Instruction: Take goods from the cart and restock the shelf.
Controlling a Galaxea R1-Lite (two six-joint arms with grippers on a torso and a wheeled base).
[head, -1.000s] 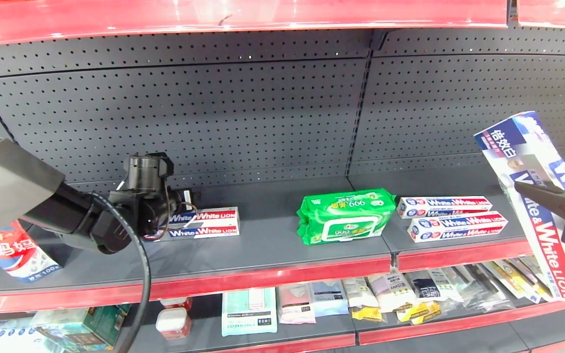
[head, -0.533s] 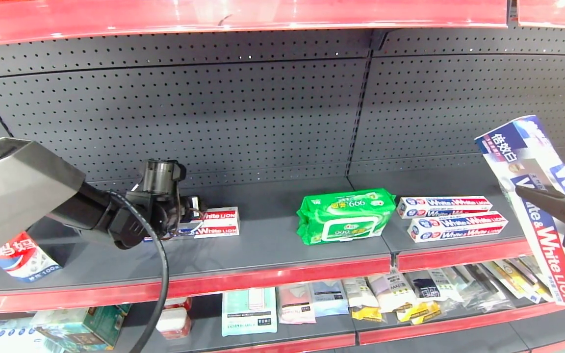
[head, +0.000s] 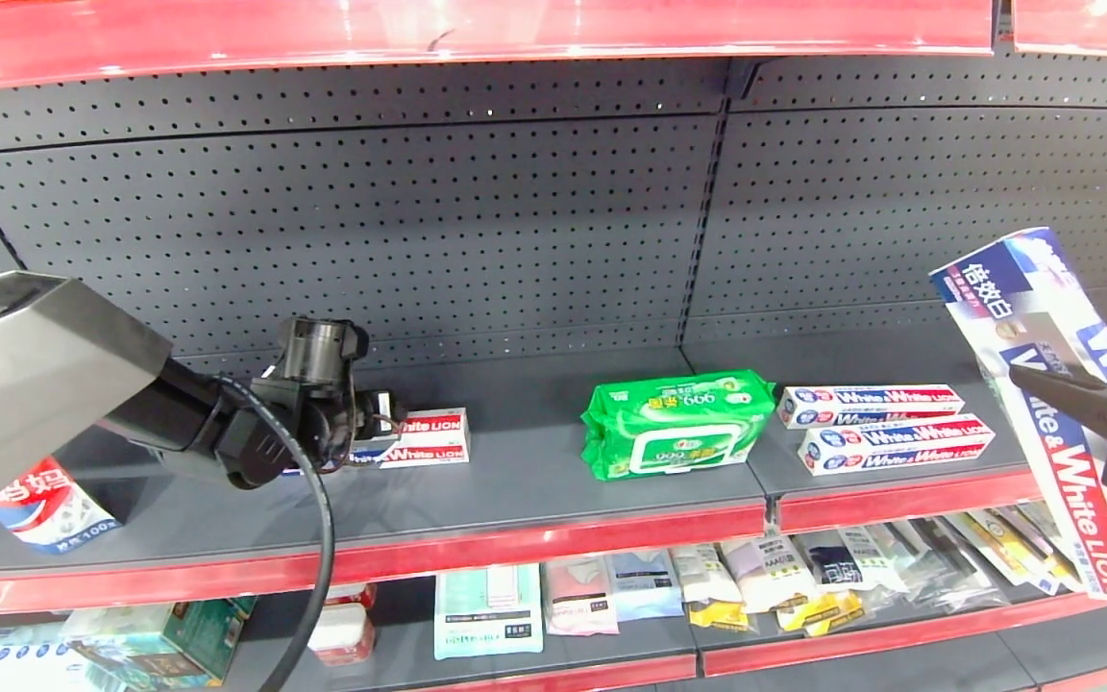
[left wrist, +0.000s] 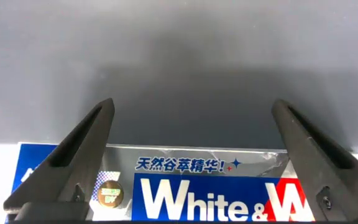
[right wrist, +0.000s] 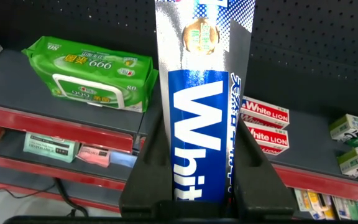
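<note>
Moved since a second ago: the left arm has been carried further along the shelf (head: 515, 490) towards the stacked toothpaste boxes (head: 429, 437), and more of their near end is now covered by it. The held toothpaste box (head: 1015, 298) has hardly moved.

Left claw (left wrist: 192, 104): found spread wide just above the grey shelf, with nothing gripped. One end of the stacked toothpaste boxes is seen lying between its two fingers, but contact cannot be told.

Right claw (right wrist: 201, 134): found closed on the held toothpaste box, which is clamped across its width. The box is carried in the air at the right end of the shelf, leaning with its upper end to the left.

Also laid on the shelf: a green wipes pack (head: 674, 423) at the middle, with a pair of toothpaste boxes (head: 885, 428) just beside it on the right. A red, white and blue package (head: 49, 509) is placed at the far left. Small packets (head: 611, 586) are kept on the lower shelf.
</note>
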